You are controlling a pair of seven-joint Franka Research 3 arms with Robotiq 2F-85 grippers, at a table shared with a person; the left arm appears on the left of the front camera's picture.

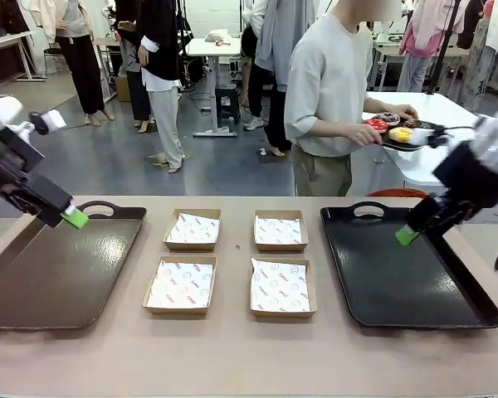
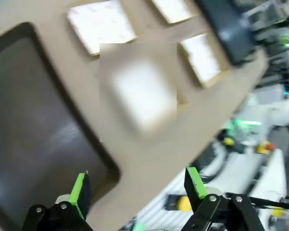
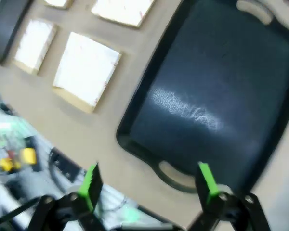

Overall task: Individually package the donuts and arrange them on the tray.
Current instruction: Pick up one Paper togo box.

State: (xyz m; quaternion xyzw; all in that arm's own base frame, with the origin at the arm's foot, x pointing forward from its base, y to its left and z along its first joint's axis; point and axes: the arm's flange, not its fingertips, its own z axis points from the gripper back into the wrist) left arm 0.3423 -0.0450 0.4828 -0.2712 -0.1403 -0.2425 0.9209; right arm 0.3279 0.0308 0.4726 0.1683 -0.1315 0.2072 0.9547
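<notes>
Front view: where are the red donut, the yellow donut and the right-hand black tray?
Glossy red ring donut (image 1: 376,124): front view, its top.
Yellow ring donut (image 1: 400,133): front view, its top.
Right-hand black plastic tray (image 1: 398,286): front view, bare floor.

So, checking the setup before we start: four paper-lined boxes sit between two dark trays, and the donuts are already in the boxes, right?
Not quite. The four paper-lined boxes do sit between the two dark trays, but they hold no donuts. In the front view the donuts are on a dark plate that the person at the far side holds.
</notes>
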